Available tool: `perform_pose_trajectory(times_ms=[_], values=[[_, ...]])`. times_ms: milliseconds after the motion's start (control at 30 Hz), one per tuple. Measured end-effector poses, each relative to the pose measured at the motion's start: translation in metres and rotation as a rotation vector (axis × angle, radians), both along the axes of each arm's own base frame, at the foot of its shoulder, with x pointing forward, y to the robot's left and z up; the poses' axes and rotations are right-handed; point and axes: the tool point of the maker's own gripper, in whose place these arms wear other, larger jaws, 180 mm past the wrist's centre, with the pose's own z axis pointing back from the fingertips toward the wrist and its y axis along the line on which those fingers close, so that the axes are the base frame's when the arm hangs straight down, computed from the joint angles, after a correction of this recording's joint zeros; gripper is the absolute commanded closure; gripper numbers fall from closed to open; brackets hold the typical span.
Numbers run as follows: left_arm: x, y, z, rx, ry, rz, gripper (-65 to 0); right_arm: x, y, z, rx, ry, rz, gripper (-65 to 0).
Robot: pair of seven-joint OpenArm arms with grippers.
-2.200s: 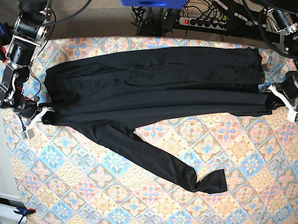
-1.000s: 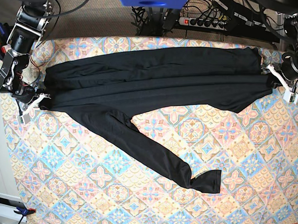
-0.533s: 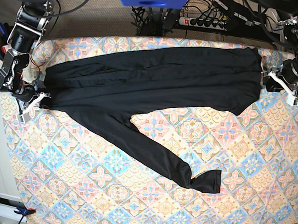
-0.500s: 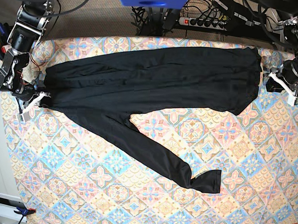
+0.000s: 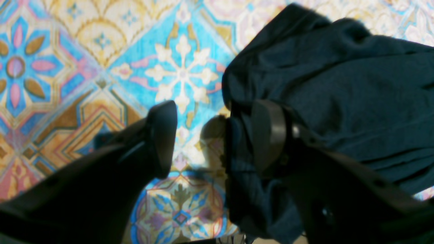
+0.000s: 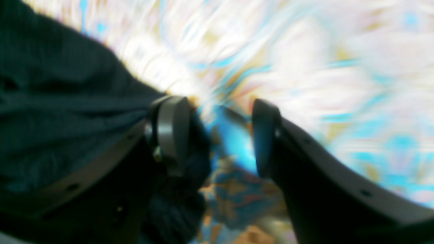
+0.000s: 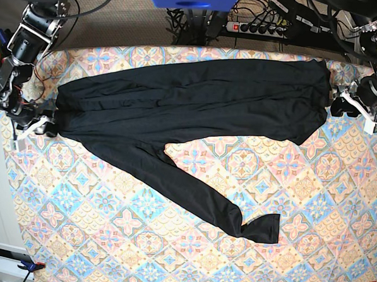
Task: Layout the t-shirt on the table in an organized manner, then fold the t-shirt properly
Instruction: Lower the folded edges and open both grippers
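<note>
From the base view, the t-shirt lies flat across the far half of the table. It is black, thin and a bit shiny, with soft long folds running from side to side. One long sleeve sticks out toward the near side and ends in a small bent cuff. The table wears a cloth with pink, blue and cream diamond tiles, each with a flower shape inside. The left gripper sits just beside one end of the shirt. The right gripper sits at the other end. A power strip lies behind the table.

In the left wrist view, the left gripper has its two dark, smooth, rounded fingers spread apart. Nothing is pinched between them. One finger sits over the bunched black edge of the shirt; the other is over bare tiles. The cloth edge looks lumpy and wrinkled here.

The right wrist view is blurry. The right gripper is also spread wide, with only table cloth showing in the gap. The shirt lies bunched up next to one finger.
</note>
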Motion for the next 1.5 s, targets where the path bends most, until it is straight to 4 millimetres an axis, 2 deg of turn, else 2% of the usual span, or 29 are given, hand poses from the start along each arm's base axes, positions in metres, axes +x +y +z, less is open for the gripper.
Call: perform_pose_trajectory(times_ms=[133,333,433,567,667,767,833,1000,1167,1200,1333,1500], values=[[0.0,0.0,0.0,0.0,0.0,0.0,-34.8,0.007,-0.014,0.021,-0.015,-0.068,-0.04,-29.4],[0.001,0.0,0.0,0.0,-0.002,0.0,-34.8,0.007,-0.008,0.02,-0.036,-0.045,-0.005,-29.4],[0.001,0.0,0.001,0.0,-0.002,0.0,-34.8,0.005,0.017,0.003,-0.068,0.048,0.114,-29.5],[0.001,0.0,0.001,0.0,-0.003,0.0,-34.8,0.0,0.067,-0.023,-0.094,0.14,0.301,-29.5],[0.001,0.0,0.0,-0.001,-0.002,0.0,-34.8,0.014,0.085,-0.02,-0.135,0.153,0.391,-29.5],[0.0,-0.001,-0.001,-0.003,0.001,0.001,-34.8,0.038,0.101,-0.003,-0.15,0.095,0.439,-29.5],[-0.002,-0.003,-0.003,-0.012,0.002,0.005,-34.8,0.045,0.103,0.003,-0.153,0.078,0.444,-29.4],[-0.004,-0.011,-0.009,-0.037,0.004,0.012,-34.8,0.044,0.096,0.003,-0.171,0.104,0.442,-29.4],[-0.004,-0.012,-0.009,-0.038,0.003,0.013,-34.8,0.082,0.098,0.045,-0.181,-0.024,0.429,-29.4],[-0.003,-0.012,-0.009,-0.039,0.001,0.013,-34.8,0.081,0.098,0.044,-0.18,-0.023,0.43,-29.4],[-0.002,-0.015,-0.01,-0.049,-0.002,0.015,-34.8,0.062,0.094,0.021,-0.19,0.067,0.441,-29.5],[-0.003,-0.019,-0.012,-0.059,-0.003,0.018,-34.8,0.074,0.09,0.025,-0.147,0.078,0.409,-29.4]])
